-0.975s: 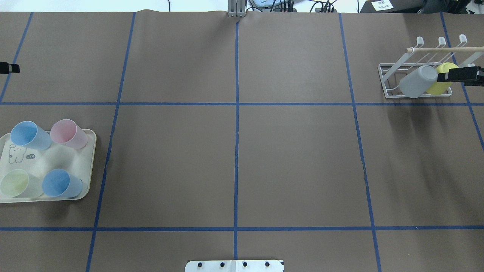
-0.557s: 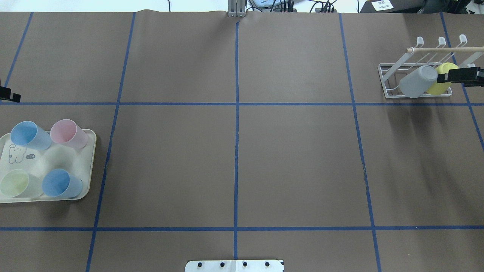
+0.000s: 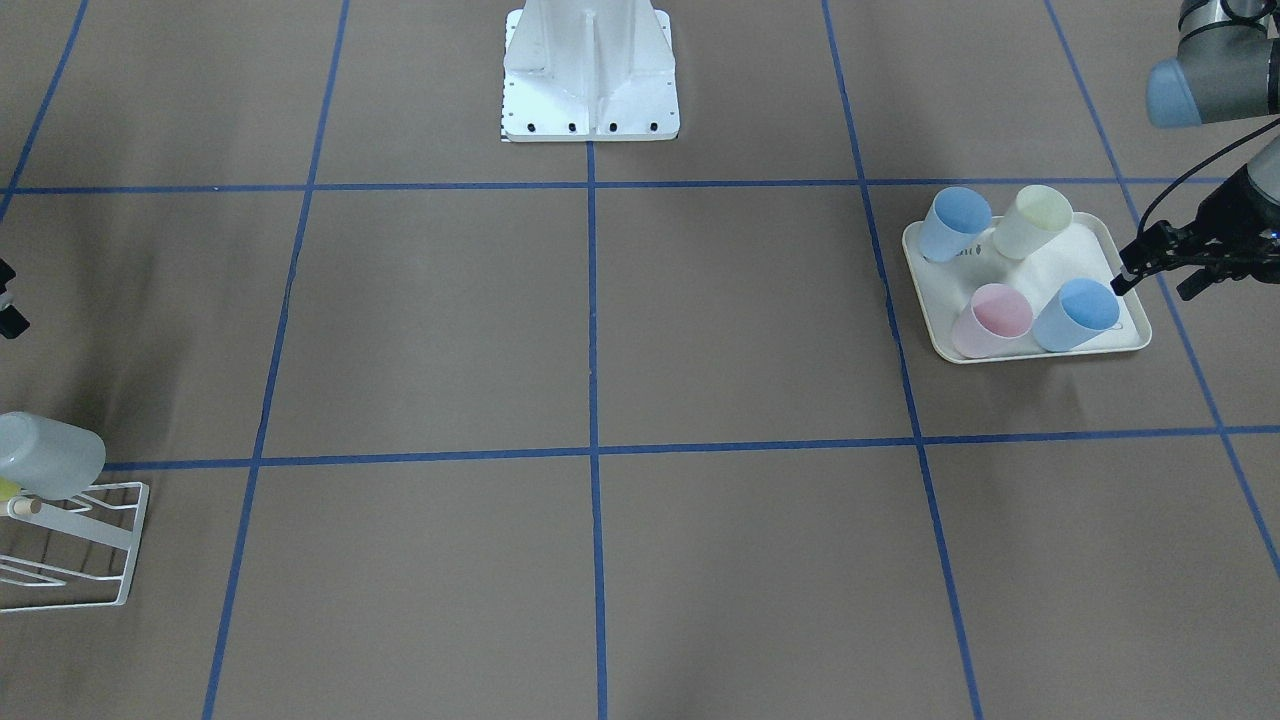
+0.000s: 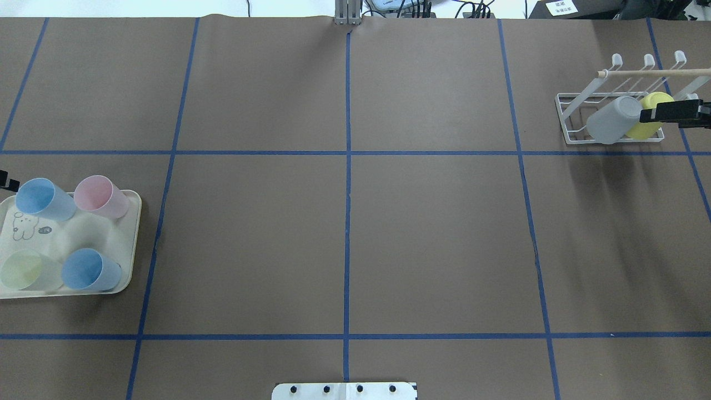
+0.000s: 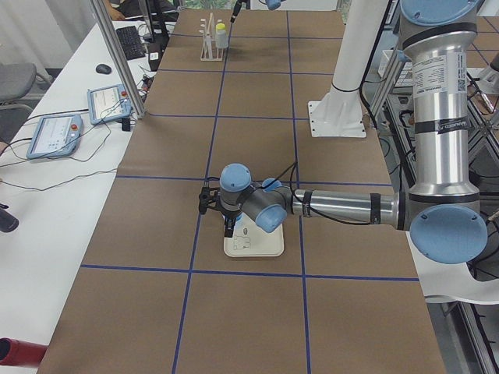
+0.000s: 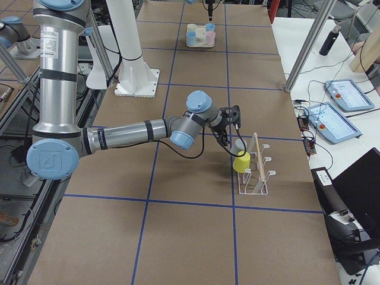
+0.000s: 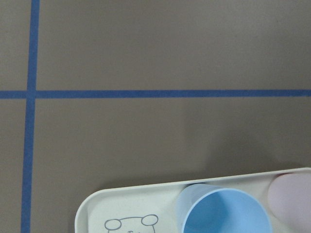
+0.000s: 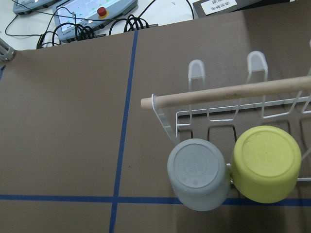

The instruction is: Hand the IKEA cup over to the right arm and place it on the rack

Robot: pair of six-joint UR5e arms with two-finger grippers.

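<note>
**Front-facing camera:** The left hand (image 3: 1152, 285) hangs off the outer corner nearest this camera of the cream tray (image 3: 925, 300), fingers spread and holding nothing. The blue cup (image 3: 1075, 313), judged next for transfer, stands upright and mouth-up in that corner, just inboard of the nearer fingertip. A pink cup (image 3: 990, 320) stands beside it.

**Overhead camera:** Only a sliver of the left hand shows past that tray corner, with the blue cup just beside it toward the tray's middle. The rack (image 4: 580, 105) sits at the opposite end of the table (image 4: 433, 239) from the tray. A grey cup (image 4: 614, 119) and a yellow cup (image 4: 644, 130) already hang on it. The right hand (image 4: 672, 113) lies over them edge-on, and whether it is open cannot be told.

**Left-side camera:** The near arm stretches low to the tray, its hand at the tray's far edge.

**Right-side camera:** The near arm's hand hovers above the rack, well apart from the tray, so the left hand is plainly the nearer to the cup.

**Left wrist camera:** The blue cup's open mouth sits at the frame's bottom edge, inside the tray's rim. The cup's long axis is vertical. By this view the hand probably needs to shift toward the tray's middle before it can close on the wall.

**Right wrist camera:** The grey and yellow cups hang bottoms-out below the wooden dowel (image 8: 223, 94). No fingers show.
</note>
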